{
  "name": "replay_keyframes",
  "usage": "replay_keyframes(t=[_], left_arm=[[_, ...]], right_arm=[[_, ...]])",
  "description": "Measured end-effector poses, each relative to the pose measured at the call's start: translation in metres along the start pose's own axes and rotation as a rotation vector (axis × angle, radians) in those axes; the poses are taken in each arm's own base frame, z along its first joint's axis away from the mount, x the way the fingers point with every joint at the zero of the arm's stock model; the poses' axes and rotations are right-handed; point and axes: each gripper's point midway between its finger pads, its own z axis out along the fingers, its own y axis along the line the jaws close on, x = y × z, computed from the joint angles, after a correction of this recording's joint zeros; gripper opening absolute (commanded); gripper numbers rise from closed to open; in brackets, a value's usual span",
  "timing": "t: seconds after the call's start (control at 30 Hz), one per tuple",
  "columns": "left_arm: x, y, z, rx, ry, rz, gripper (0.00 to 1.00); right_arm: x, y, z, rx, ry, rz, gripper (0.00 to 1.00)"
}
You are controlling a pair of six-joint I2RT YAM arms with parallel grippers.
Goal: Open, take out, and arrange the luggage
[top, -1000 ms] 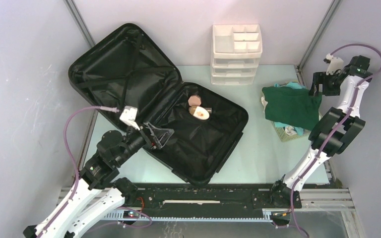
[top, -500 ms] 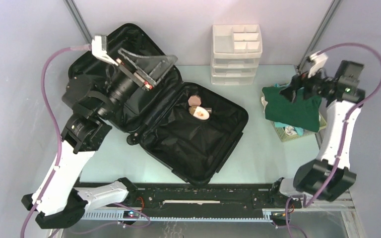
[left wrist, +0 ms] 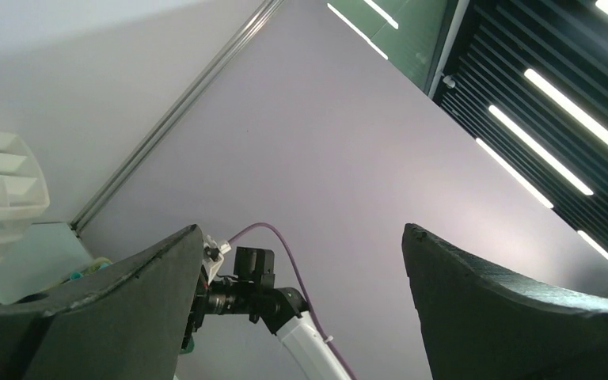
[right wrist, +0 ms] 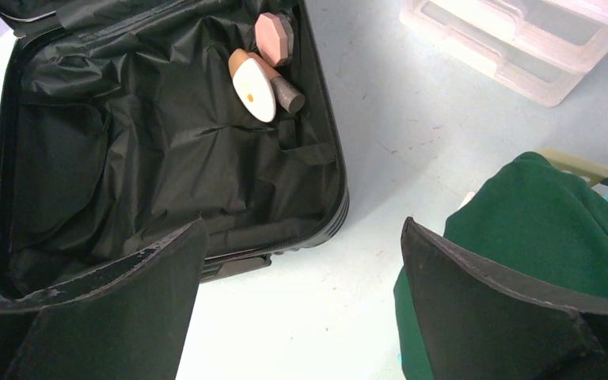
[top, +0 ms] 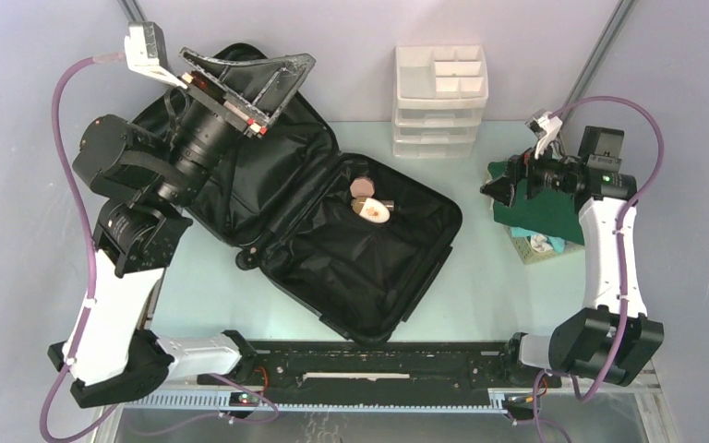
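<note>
Below and ahead of my right gripper (right wrist: 302,229), gaping empty, the luggage (right wrist: 166,142) is lying open. I am planning a slow, tilted approach to the white drawer unit. My left gripper (top: 282,78) is also gaping empty.

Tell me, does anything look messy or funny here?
Yes. A dark green cloth is heaped over the pale basket on the right, hanging past its rim instead of lying inside. The luggage just lies open and flat.
</note>
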Motion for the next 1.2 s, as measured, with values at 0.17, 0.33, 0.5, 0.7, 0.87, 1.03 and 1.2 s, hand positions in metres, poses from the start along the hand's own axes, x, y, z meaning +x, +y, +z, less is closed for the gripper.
replay_keyframes(t=[0.17,0.33,0.5,0.7,0.87,1.03,1.2], left_arm=[[0.001,-0.001,0.008,0.012,0.008,0.013,1.0],[0.007,0.015,0.008,0.054,0.034,0.042,1.0],[0.033,0.106,-0.014,-0.022,0.076,0.064,1.0],[0.094,0.222,-0.056,-0.237,0.217,0.064,1.0],[0.12,0.248,-0.096,-0.282,0.262,0.126,1.0],[0.126,0.253,-0.118,-0.278,0.243,0.178,0.99],[0.132,0.271,-0.127,-0.32,0.238,0.188,0.99]], right_arm=[[-0.007,0.0,0.004,-0.004,-0.021,-0.013,1.0],[-0.03,-0.01,0.018,-0.025,-0.078,0.004,0.97],[-0.06,-0.026,0.056,-0.079,-0.122,0.076,0.93],[-0.065,-0.038,0.111,-0.093,-0.061,0.004,0.96],[-0.113,-0.066,0.137,-0.072,-0.049,-0.334,0.92],[-0.138,-0.099,0.147,-0.025,-0.045,-0.566,0.69],[-0.124,-0.121,0.167,-0.005,-0.006,-0.619,0.67]])
